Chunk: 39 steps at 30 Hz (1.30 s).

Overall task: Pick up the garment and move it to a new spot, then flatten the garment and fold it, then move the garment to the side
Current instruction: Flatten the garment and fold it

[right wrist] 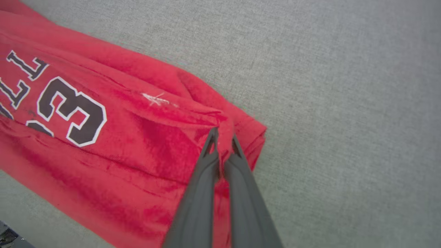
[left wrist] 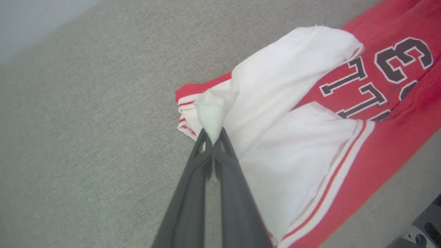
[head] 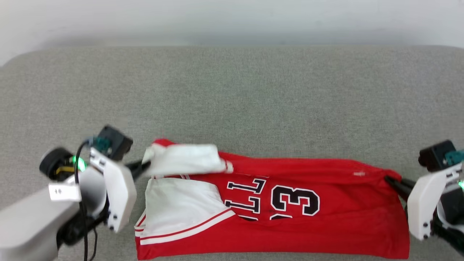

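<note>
The garment [head: 326, 224] stretches between left pincer [head: 145, 167] and right pincer [head: 389, 179], both gripping it.

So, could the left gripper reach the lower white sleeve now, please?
Probably not yet: the left gripper is shut on the garment at its upper sleeve; the lower sleeve lies uncovered beside it.

Both arms reach inward from opposite sides — left claw [head: 143, 167] and right claw [head: 390, 179] each pinched on the garment [head: 326, 224].
</note>
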Tool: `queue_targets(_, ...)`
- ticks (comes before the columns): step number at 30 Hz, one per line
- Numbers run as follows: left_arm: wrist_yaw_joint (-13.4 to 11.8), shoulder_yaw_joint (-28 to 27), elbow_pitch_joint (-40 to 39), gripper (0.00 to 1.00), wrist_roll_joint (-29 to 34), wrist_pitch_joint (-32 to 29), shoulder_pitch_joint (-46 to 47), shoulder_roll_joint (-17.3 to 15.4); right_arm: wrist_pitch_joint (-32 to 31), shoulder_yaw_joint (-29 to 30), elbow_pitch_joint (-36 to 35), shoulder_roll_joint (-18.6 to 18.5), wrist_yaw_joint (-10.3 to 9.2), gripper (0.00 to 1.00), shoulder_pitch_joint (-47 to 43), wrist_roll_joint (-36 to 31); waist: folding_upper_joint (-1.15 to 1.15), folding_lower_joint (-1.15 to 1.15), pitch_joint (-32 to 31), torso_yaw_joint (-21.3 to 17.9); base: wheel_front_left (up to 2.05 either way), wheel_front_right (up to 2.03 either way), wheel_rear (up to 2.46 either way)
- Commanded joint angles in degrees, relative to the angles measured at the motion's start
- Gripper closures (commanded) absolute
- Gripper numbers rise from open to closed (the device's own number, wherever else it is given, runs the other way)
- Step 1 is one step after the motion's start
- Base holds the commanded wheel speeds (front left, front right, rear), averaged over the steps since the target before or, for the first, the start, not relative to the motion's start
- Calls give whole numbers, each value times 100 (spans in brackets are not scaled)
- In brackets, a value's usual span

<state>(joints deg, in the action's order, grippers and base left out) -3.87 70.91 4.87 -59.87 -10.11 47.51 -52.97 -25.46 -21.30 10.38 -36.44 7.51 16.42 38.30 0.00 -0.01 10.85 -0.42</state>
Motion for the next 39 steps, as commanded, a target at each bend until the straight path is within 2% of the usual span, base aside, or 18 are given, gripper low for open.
queue_targets(1,-94,25,-92,100,-24,42,-174,-61,45,43,-78,-30,-5,100,-178,45,0,1,-71,11,0,0,0)
queue_targets(8,-354,97,-330,100,-258,268,-959,-141,-2,280,-418,27,-5,100,-1015,136,0,1,-137,66,0,0,0)
queue_targets(13,-432,134,-212,100,-400,329,-1303,39,-181,314,-347,167,-5,100,-1339,151,0,1,-42,70,0,0,0)
queue_targets(17,-386,139,48,100,-464,446,-1462,241,-157,282,-94,300,-5,100,-1412,73,0,1,32,72,0,0,0)
queue_targets(18,-402,111,119,85,-486,502,-1482,283,-108,299,-54,351,-5,100,-1397,87,0,1,37,72,0,0,0)
queue_targets(19,-402,111,119,85,-486,502,-1482,283,-108,299,-54,351,-5,100,-1397,87,0,1,37,72,0,0,0)
queue_targets(20,-416,91,169,5,-455,580,-1498,315,-45,324,-24,396,-5,91,-1373,106,0,1,37,70,0,0,0)
queue_targets(21,-444,54,207,0,-444,677,-1519,336,23,358,-28,428,-5,50,-1339,132,0,1,33,67,0,0,0)
queue_targets(22,-488,3,225,0,-441,794,-1534,349,106,405,-58,438,-5,0,-1297,129,0,1,28,60,0,0,0)
queue_targets(24,-571,-106,209,0,-399,1088,-1549,354,232,473,-195,401,-5,0,-1247,110,0,1,3,52,0,0,0)
queue_targets(27,-848,-359,151,0,-356,1675,-1649,335,331,672,-481,374,-5,0,-1219,230,0,1,-58,24,0,0,0)
queue_targets(30,-1257,-658,128,0,-261,2280,-1777,341,364,916,-771,290,-5,0,-1229,257,0,1,-128,5,0,0,0)
queue_targets(33,-1664,-1057,48,0,-70,2502,-1953,450,268,1178,-930,244,-5,0,-1293,252,0,1,-181,17,0,0,0)
queue_targets(39,-2393,-2621,-443,0,1121,2530,-2731,907,-284,1479,-851,175,-5,0,-1463,330,0,1,-257,100,0,0,0)
